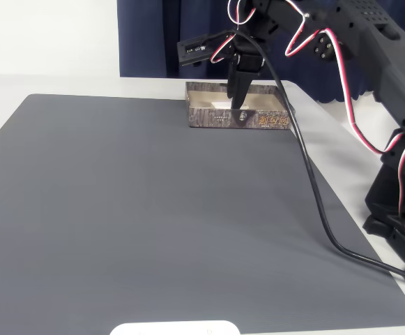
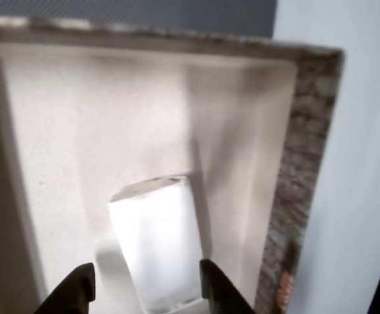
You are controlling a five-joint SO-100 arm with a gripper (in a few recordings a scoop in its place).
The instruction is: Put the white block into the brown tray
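Observation:
The brown tray (image 1: 237, 117) stands at the far edge of the grey mat, its bark-patterned wall facing the fixed view. My gripper (image 1: 240, 98) points down into it from above. In the wrist view the white block (image 2: 157, 242) lies on the tray's cream floor (image 2: 78, 131), between my two fingertips (image 2: 148, 291). The right finger (image 2: 216, 288) is at the block's edge. A strip of tray floor shows between the left finger (image 2: 78, 291) and the block, so the jaws stand open around it.
A wide grey mat (image 1: 153, 223) covers the table in front of the tray. A flat white rounded plate (image 1: 176, 328) pokes in at the near edge. A black cable (image 1: 314, 188) runs from the gripper across the mat's right side to the arm base (image 1: 397, 209).

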